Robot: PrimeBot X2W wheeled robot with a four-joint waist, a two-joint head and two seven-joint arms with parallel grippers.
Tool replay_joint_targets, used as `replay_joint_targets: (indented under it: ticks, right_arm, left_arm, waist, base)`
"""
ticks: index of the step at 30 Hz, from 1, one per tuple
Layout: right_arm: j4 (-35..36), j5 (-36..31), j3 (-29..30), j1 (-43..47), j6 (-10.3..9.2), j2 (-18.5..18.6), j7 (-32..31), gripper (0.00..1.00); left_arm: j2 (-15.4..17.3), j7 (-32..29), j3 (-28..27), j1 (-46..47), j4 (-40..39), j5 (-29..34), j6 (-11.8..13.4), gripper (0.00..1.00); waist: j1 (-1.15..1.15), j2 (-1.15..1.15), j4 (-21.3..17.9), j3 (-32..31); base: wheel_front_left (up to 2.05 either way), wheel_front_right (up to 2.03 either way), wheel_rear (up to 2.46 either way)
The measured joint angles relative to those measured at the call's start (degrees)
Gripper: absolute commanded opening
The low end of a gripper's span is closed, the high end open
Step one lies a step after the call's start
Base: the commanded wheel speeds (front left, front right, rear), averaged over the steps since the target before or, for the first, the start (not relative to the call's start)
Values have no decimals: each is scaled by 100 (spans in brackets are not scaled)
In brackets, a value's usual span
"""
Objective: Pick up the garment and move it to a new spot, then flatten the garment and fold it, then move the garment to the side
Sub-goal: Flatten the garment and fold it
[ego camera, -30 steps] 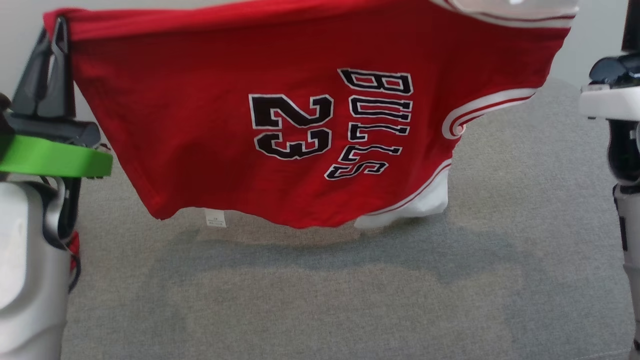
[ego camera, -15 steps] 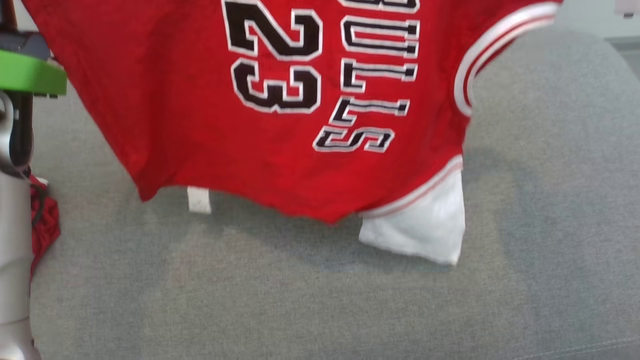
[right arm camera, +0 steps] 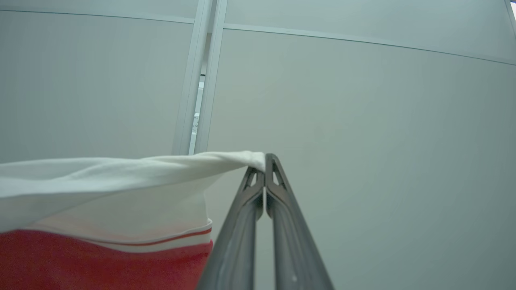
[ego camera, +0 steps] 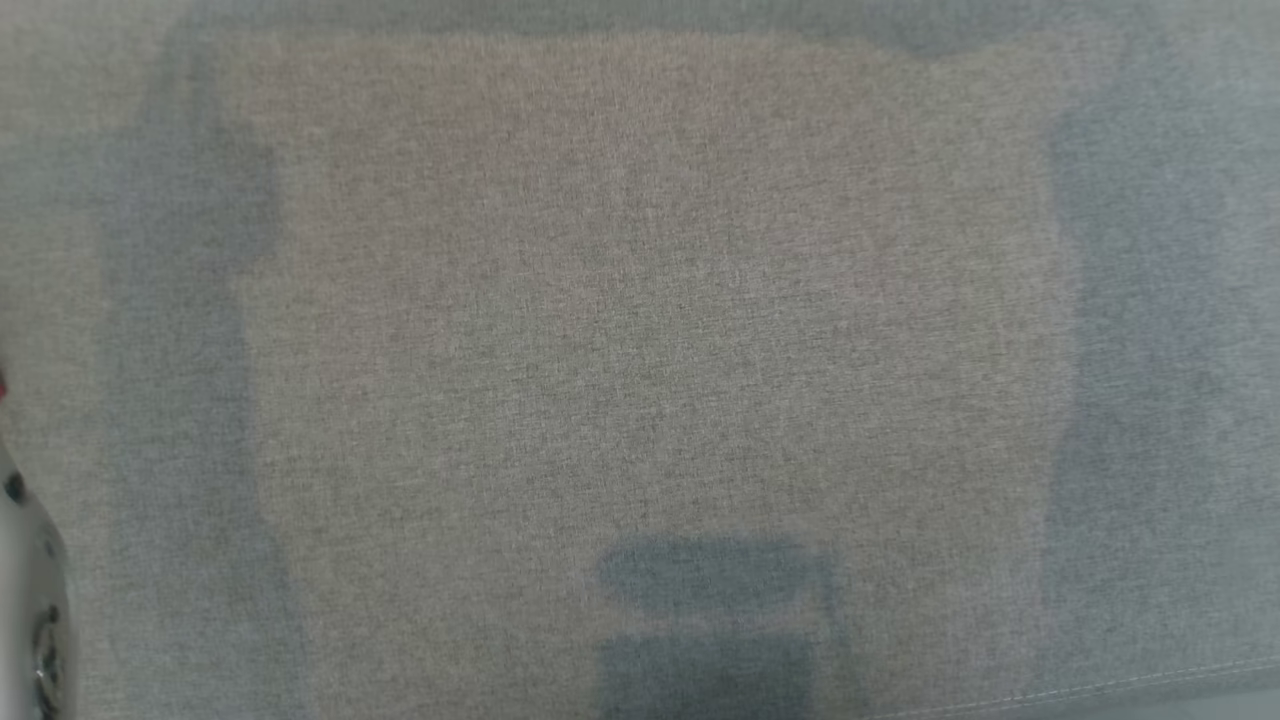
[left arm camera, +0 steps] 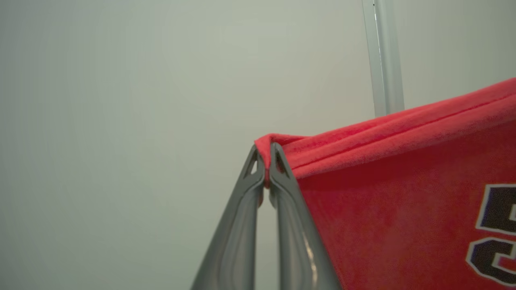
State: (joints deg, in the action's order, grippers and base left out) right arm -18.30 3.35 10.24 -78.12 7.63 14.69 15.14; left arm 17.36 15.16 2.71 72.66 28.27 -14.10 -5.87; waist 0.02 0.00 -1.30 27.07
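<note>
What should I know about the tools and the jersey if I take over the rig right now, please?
Left tool: shut on a red corner of the jersey.
Right tool: shut on its white part.
The jersey hangs in the air, stretched between both tools, off the grey fabric surface.
Done: pick-up.
Left: lay it at the new spot, flatten, fold, move aside.
</note>
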Motion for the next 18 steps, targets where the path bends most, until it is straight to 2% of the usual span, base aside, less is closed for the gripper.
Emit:
replay_joint_targets:
  ticks: [7,13,18]
  right_arm:
    - [212,444,-75,1790,1,-204,-3,0]
    - [517,906,-129,3558,1,-401,-8,0]
    - [632,1132,36,4696,1,-614,-11,0]
  left_arm:
    - [-372,-1,-488,-1594,-127,38,-71,0]
    - [-913,0,-769,-3300,-138,135,-125,0]
    - [-1241,0,-937,-4272,-104,270,-166,0]
  waist:
    - [0,0,-8,184]
    - [-2,0,-61,-124]
    - [-2,0,-100,-418]
  base:
    - [0,0,0]
    - [0,0,0]
    - [0,0,0]
